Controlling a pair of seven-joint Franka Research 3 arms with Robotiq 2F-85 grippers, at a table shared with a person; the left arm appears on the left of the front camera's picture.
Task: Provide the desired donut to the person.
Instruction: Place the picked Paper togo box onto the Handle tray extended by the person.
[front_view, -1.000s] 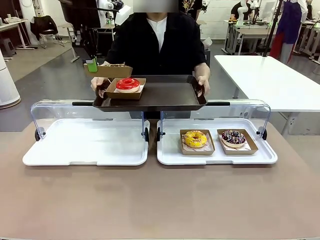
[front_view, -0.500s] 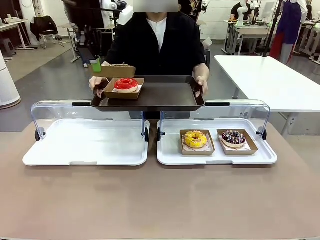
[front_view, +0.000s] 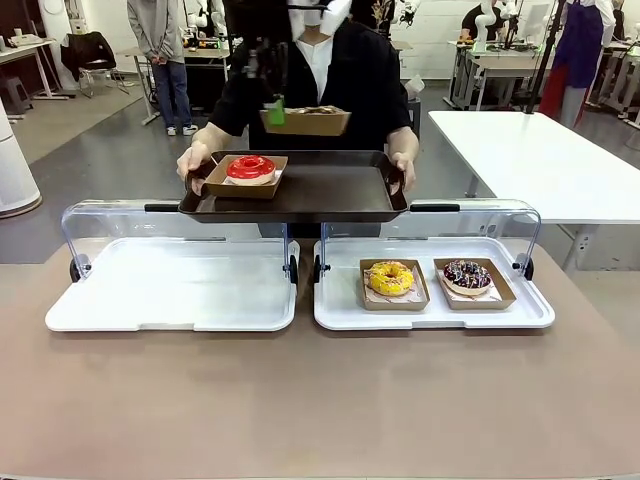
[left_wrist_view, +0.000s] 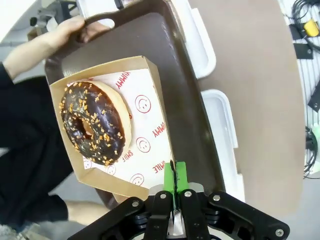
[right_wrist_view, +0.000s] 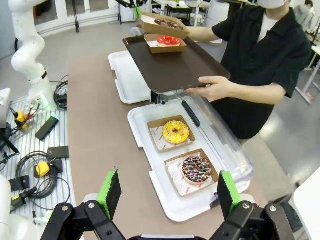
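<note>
The person (front_view: 340, 80) stands across the table and holds a dark brown tray (front_view: 330, 190) in both hands. On its left end a red-glazed donut (front_view: 251, 167) sits in a cardboard box. My left gripper (front_view: 275, 108) is shut on the rim of another cardboard box (front_view: 305, 122), which hangs above the tray's middle. The left wrist view shows the green pads (left_wrist_view: 175, 175) pinching that box's wall (left_wrist_view: 162, 100). Inside lies a chocolate donut with orange bits (left_wrist_view: 92, 122), and the tray (left_wrist_view: 185, 90) is right below. My right gripper (right_wrist_view: 168, 195) is open, back over the near table.
Two white display trays with raised clear lids stand side by side, one on the left (front_view: 170, 285) and one on the right (front_view: 430, 312). The right one holds a yellow donut (front_view: 390, 277) and a dark sprinkled donut (front_view: 467, 274). A white table (front_view: 540, 160) stands at the far right.
My left gripper has carried the boxed chocolate donut from beyond the tray's left end to above its middle. The person's tray has shifted slightly left.
</note>
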